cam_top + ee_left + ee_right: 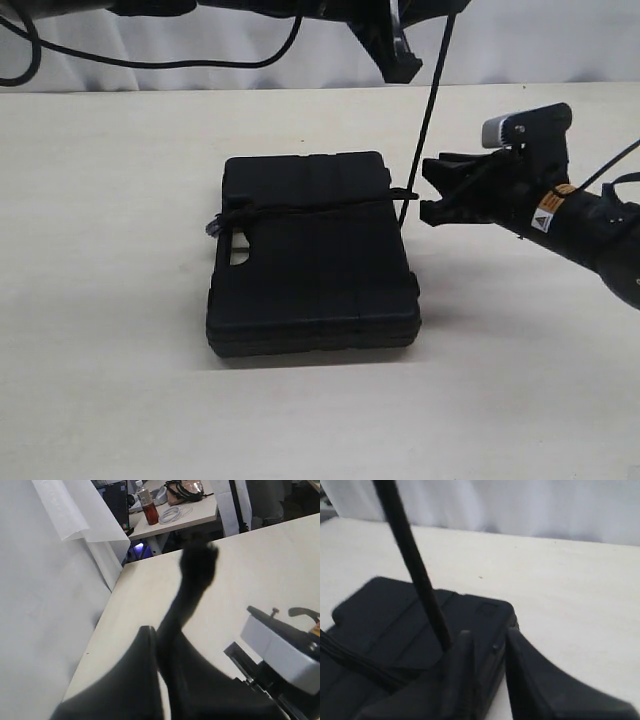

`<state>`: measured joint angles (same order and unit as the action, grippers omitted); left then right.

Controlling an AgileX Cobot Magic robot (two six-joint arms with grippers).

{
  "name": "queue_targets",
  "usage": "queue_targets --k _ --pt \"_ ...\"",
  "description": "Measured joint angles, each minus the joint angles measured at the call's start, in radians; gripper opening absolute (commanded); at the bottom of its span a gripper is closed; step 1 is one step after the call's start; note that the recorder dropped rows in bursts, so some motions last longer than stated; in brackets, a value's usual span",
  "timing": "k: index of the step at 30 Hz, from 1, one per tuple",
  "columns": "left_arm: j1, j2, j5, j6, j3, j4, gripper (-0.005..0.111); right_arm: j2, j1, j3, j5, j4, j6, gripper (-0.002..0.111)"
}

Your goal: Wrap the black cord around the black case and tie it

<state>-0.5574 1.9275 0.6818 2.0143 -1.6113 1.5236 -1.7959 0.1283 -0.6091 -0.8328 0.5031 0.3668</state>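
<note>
The black case (315, 265) lies flat in the middle of the table, hand hole at its left. The black cord (310, 207) crosses its top, bunches in a knot at the left edge, then rises taut from the right edge out of the top of the exterior view. In the left wrist view my left gripper (160, 635) is shut on the cord (195, 580), whose lumpy end sticks out past the fingertips. My right gripper (425, 190) hovers mostly shut just right of the rising strand. In the right wrist view the gripper (489, 632) frames the case corner (490, 612), the cord (412, 565) beside one finger.
The left arm (395, 45) and its wires run along the top edge of the exterior view, against a white backdrop. The right arm (570, 215) stretches in from the right. Pale tabletop (120, 250) surrounds the case. Beyond the table's right edge stands a desk with a bottle (148, 510).
</note>
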Motion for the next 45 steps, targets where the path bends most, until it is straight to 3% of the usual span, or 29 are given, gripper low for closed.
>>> queue_targets --k 3,12,27,32,40,45 --pt "0.0 0.0 0.005 -0.006 0.0 -0.009 0.0 0.0 -0.009 -0.023 -0.041 0.078 0.096 0.022" --pt "0.0 0.0 0.007 -0.012 0.0 -0.011 0.0 -0.139 0.01 -0.158 0.141 0.185 0.28 0.04" --pt "0.0 -0.018 0.037 -0.005 0.0 0.018 0.0 -0.154 0.013 -0.173 0.304 0.266 0.293 0.039" --pt "0.0 -0.022 0.056 -0.011 0.0 0.007 0.0 -0.093 0.013 -0.173 0.328 0.299 0.297 0.039" --pt "0.0 -0.022 0.04 -0.026 0.0 -0.039 0.0 0.03 0.005 -0.172 0.514 0.335 0.301 0.039" --pt "0.0 -0.022 0.04 -0.04 0.0 -0.061 0.0 0.088 0.002 -0.107 0.419 0.34 0.381 0.039"
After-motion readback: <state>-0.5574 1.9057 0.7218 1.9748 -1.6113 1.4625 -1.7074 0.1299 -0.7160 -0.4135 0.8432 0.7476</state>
